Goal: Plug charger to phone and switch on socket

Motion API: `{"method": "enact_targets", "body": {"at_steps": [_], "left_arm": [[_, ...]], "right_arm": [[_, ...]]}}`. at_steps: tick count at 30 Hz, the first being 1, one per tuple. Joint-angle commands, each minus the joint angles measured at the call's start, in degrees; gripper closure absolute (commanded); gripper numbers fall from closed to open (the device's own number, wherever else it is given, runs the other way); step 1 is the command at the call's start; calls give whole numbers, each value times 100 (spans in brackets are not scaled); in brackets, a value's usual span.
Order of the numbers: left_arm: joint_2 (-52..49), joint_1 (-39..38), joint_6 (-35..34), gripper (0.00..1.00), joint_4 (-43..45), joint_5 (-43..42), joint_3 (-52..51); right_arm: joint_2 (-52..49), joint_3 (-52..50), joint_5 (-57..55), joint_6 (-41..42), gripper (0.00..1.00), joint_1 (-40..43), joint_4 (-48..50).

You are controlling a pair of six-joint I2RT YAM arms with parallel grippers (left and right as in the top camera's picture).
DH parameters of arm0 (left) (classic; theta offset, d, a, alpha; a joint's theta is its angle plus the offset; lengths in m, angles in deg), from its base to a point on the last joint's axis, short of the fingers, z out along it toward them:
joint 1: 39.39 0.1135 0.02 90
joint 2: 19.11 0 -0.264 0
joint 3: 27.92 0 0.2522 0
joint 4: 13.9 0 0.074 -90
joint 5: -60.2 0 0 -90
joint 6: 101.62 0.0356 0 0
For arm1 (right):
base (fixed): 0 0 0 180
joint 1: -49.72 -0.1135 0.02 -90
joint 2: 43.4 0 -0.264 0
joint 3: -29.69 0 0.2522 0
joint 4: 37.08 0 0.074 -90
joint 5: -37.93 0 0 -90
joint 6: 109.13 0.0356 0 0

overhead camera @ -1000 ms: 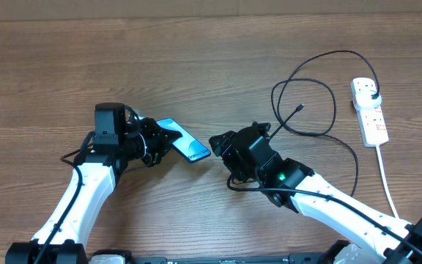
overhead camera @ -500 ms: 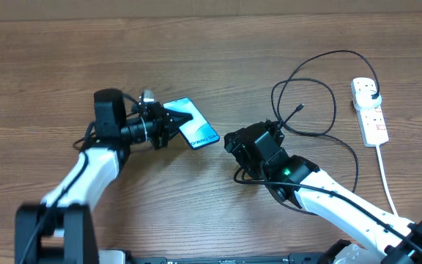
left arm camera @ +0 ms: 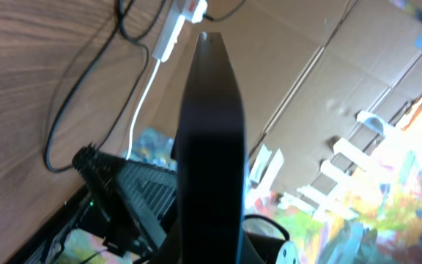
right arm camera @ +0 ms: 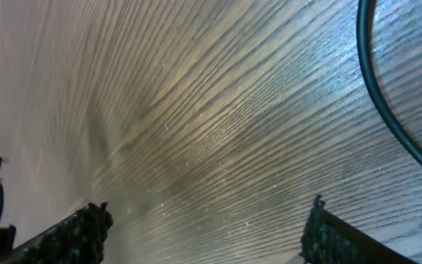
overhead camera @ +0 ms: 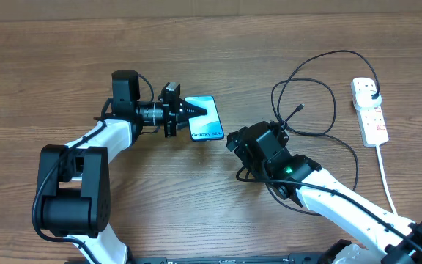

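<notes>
My left gripper [overhead camera: 189,111] is shut on the phone [overhead camera: 207,126], holding its left end; the blue-white screen faces up. In the left wrist view the phone [left arm camera: 212,139] shows edge-on as a dark slab running up from the jaws. My right gripper [overhead camera: 234,141] is open and empty just right of the phone; its two fingertips [right arm camera: 204,227] frame bare wood. The charger, a thin black cable [overhead camera: 321,132], loops right of it, its connector tip [overhead camera: 300,108] free on the table and its plug [overhead camera: 372,95] in the socket [overhead camera: 368,111], a white power strip at the far right.
The socket's white cord [overhead camera: 388,183] runs down toward the front right edge. A stretch of black cable [right arm camera: 390,110] crosses the right wrist view's upper right. The wooden table [overhead camera: 50,73] extends left and back.
My left gripper has swung up and right with the phone, turning it from a slant to nearly level. My right gripper has drawn back to the right, away from the phone.
</notes>
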Motion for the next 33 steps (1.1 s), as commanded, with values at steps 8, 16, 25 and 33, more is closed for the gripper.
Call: {"method": "enact_targets", "body": {"at_steps": [8,16,25,33], "left_arm": [[-11,-9,540,96,37,-699,168],[-11,-9,540,96,39,-678,168],[-11,-9,538,96,37,-678,168],[-11,-9,538,96,37,-400,168]], "right_arm": [[94,490,-61,-822,56,343,-728],[94,1591,127,-1425,55,1200,-2155],[-188,1700,409,-2092,50,2308,-2308],[-1320,1967,203,-2594,50,2798,-1836]]}}
